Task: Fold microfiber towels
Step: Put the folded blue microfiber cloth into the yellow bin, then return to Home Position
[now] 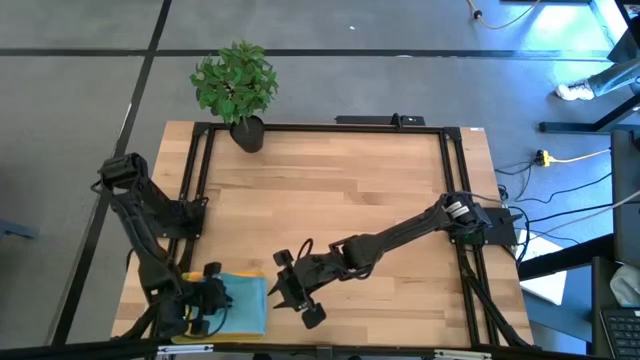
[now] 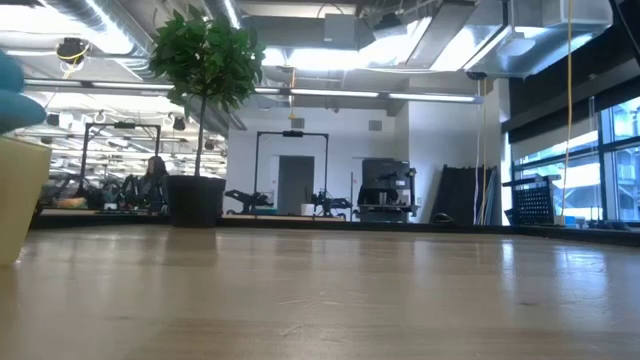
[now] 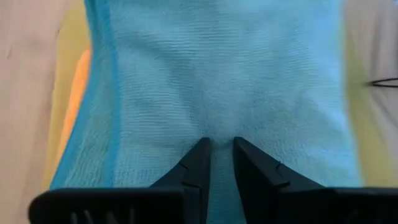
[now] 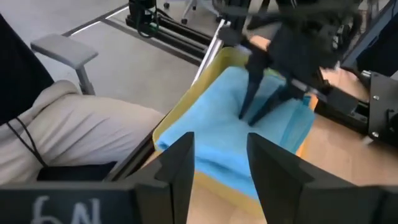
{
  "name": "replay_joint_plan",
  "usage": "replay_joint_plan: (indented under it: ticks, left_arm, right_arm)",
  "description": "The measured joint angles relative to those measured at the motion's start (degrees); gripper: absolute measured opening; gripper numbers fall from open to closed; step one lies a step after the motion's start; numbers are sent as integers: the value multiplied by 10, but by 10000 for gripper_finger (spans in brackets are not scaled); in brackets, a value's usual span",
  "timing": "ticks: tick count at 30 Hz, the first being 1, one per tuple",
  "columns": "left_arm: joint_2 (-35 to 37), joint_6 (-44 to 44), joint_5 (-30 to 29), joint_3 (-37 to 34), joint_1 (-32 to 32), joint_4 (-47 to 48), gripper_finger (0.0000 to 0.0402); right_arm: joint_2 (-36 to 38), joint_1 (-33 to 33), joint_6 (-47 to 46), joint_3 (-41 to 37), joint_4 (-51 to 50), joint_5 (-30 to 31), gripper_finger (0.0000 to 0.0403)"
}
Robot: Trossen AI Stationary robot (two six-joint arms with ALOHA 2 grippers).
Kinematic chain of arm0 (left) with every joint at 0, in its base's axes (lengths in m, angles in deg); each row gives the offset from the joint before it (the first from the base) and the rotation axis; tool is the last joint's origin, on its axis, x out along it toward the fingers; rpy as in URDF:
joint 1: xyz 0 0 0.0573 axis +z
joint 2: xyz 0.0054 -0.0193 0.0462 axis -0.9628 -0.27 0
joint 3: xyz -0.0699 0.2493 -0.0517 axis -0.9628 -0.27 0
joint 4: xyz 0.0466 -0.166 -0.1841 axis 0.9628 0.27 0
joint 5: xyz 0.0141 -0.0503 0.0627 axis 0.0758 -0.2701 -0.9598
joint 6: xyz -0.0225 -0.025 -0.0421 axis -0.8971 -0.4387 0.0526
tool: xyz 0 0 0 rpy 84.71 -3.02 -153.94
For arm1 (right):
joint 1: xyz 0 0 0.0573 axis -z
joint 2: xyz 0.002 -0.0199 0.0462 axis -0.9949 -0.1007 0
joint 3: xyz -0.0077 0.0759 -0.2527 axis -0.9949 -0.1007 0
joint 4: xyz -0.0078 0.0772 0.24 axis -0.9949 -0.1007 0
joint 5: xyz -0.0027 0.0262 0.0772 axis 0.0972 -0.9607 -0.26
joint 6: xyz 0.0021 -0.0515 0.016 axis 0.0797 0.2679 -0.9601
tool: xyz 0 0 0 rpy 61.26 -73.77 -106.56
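A teal microfiber towel [image 1: 245, 302] lies folded on top of a stack in the yellow tray [image 1: 266, 320] at the table's near left corner. An orange towel's edge [image 3: 78, 93] peeks out beneath it. My left gripper [image 3: 221, 146] stands over the towel with its fingers almost together on the cloth; it also shows in the right wrist view [image 4: 249, 117]. My right gripper [image 4: 217, 168] hovers open just to the right of the tray [image 1: 285, 290], pointing at it, with nothing between its fingers. Of the tray and towels, the low view shows only the tray's wall [image 2: 20, 200] and a bit of teal [image 2: 10, 90]. My left gripper has its two fingertips [image 3: 200, 149] on the top face of the teal towel [image 3: 217, 127], about the middle of its width. A narrow strip of cloth shows between them, and small creases run out from the tips. The fingers slant down from above. The towel rests on the stack.
A potted plant [image 1: 238, 90] stands at the table's far edge, left of centre. The bare wooden tabletop [image 1: 350, 200] stretches between the arms. Beyond the near left edge a seated person's legs [image 4: 74, 124] and a chair armrest [image 4: 62, 46] are close to the tray.
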Motion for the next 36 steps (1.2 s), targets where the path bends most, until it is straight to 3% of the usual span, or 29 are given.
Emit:
replay_joint_plan:
  ticks: [5, 11, 14, 18, 21, 24, 28, 30, 32, 36]
  left_arm:
    - [43, 86, -59, 39, -1, 3, 60]
    - [111, 241, -241, 68, -31, 6, 59]
    - [139, 307, -239, 51, -33, 10, 54]
    - [180, 335, -251, 5, 14, 6, 29]
    - [220, 339, -214, -42, 86, -13, 5]
    - [265, 417, -166, -99, 164, -124, 4]
    - [315, 607, 14, -182, 286, -375, 1]
    - [330, 673, 111, -211, 351, -444, 1]
    - [347, 688, 152, -233, 415, -472, 0]
    - [386, 695, 200, -242, 528, -489, 1]
  right_arm:
    - [20, -5, 5, -1, 8, 3, 148]
    - [66, -26, 66, -15, 6, 52, 148]
    - [106, -20, 66, -66, 11, 99, 148]
    - [172, 2, 50, -204, 111, 122, 148]
    - [232, 23, 32, -328, 218, 122, 148]
    - [293, 44, 21, -447, 327, 122, 148]
    - [368, 70, -5, -586, 440, 153, 148]
    - [409, 78, -11, -643, 481, 176, 148]
    - [447, 85, -11, -696, 507, 190, 148]
    - [523, 90, 18, -807, 593, 158, 137]
